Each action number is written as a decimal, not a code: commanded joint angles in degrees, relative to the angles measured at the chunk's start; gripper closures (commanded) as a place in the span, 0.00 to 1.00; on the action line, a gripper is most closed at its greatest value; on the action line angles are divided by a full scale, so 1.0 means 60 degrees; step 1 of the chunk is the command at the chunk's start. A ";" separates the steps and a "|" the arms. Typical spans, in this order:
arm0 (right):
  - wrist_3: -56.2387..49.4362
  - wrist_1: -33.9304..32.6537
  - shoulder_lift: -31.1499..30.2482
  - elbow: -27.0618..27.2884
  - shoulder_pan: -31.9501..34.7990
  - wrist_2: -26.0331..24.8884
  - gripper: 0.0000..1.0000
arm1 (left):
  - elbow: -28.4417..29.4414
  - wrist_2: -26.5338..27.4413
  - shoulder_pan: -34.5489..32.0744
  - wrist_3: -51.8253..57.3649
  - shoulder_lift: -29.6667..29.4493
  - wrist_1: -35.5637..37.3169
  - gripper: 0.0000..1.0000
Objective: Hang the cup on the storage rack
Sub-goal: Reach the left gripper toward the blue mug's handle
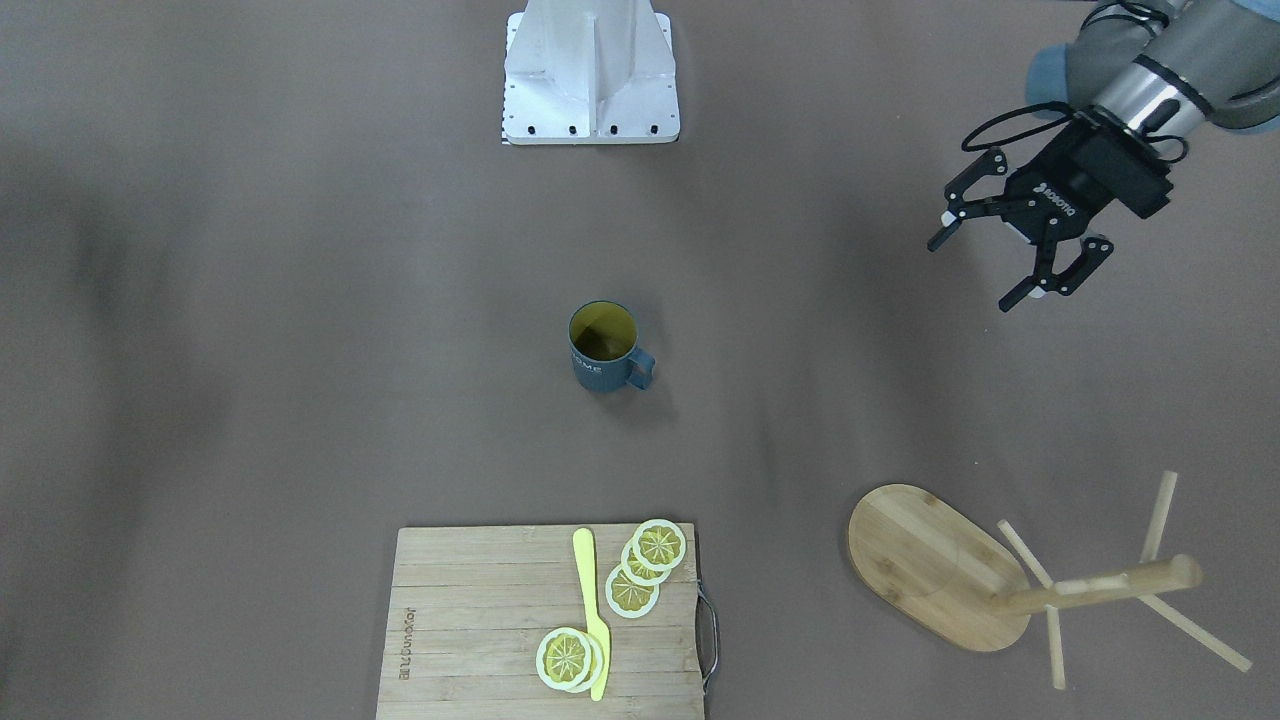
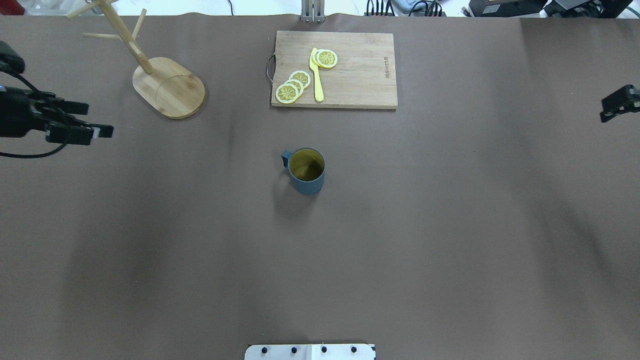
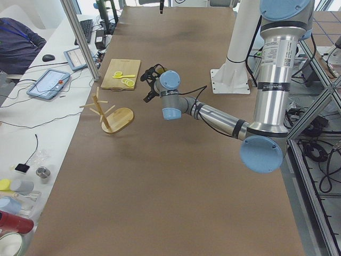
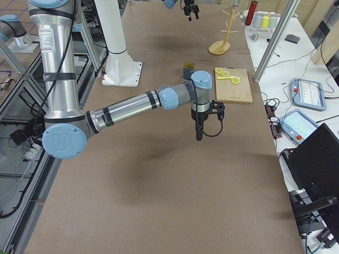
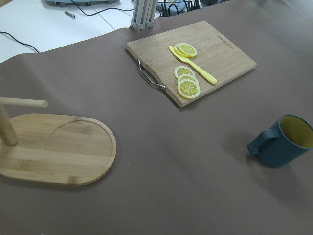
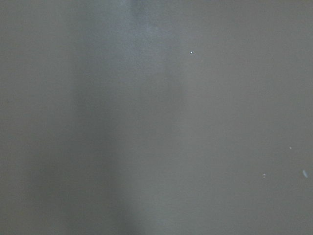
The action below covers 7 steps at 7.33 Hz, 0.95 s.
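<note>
Progress: none visible; grasp, carry and hang all judged outstanding.
Cup: cup (image 1: 603, 352) upright on tabletop (image 1: 300, 300), centre of front-facing frame, handle toward frame right, ungrasped.
Rack: storage rack (image 1: 935, 565) at lower right of same frame, pegs bare, well apart from cup.
Left tool: left tool (image 1: 975, 272) at upper right, raised off tabletop, released, fingers spread, empty, aimed toward lower left.
Right tool: right tool (image 2: 619, 103) at right edge of overhead frame, partly cut off; released, fingers spread.

The cup (image 1: 604, 350) is slate-blue with an olive-yellow inside and pale lettering. The storage rack (image 1: 920, 560) is light bamboo. The lemon slices (image 1: 632, 592) are yellow with white rims, the knife (image 1: 590, 590) yellow, the board (image 1: 470, 620) pale slatted wood, the counter (image 1: 300, 350) brown.
</note>
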 commanded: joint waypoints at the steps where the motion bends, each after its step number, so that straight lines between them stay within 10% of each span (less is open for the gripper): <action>1: -0.2936 0.0663 -0.0796 -0.1146 0.1573 0.0631 0.00 | 0.0215 0.1827 0.1645 -0.0284 -0.0627 0.0056 0.02; 7: -0.4237 0.0517 -0.1546 -0.1237 0.2824 0.0660 0.00 | 0.2790 0.3563 0.3160 -0.0167 -0.3014 -0.0119 0.05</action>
